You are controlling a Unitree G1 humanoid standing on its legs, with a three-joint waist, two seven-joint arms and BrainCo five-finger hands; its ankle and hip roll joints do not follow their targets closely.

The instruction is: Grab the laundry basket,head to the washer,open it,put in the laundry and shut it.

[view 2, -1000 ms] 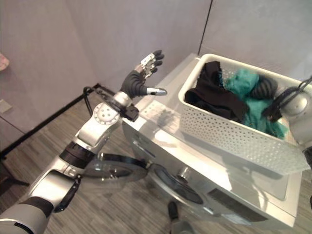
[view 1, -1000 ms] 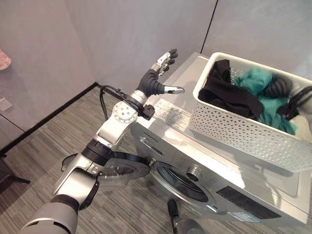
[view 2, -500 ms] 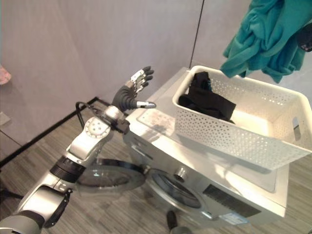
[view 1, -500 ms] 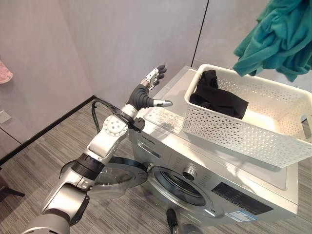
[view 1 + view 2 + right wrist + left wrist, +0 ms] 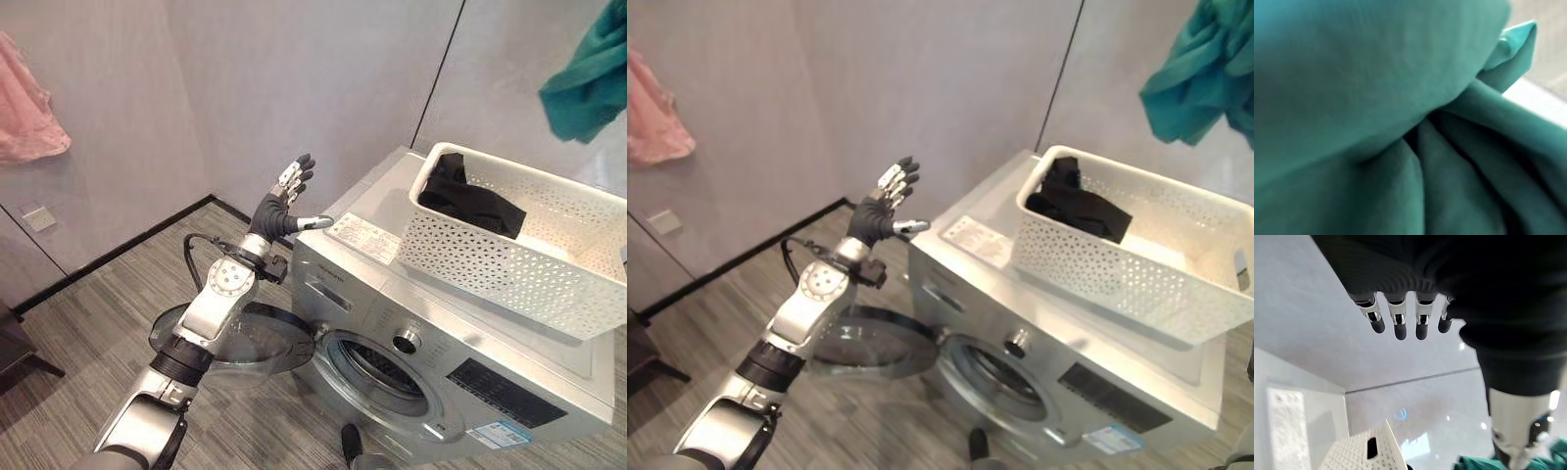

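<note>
Now loading: teal garment [image 5: 1195, 73] lifted high above the washer [image 5: 470, 362], right hand hidden in cloth, gripping it. Left hand [image 5: 284, 201] raised beside the washer, fingers spread. Black garment [image 5: 470, 201] left in basket [image 5: 509, 264] atop the washer. Next: lower teal garment to the open door [image 5: 240, 338].

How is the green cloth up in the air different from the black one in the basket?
The teal green cloth hangs bunched in mid-air above the washer; the black cloth lies in the white basket, at its far end. The green one looks bulkier; the black lies flatter. Both are soft, crumpled laundry.
</note>
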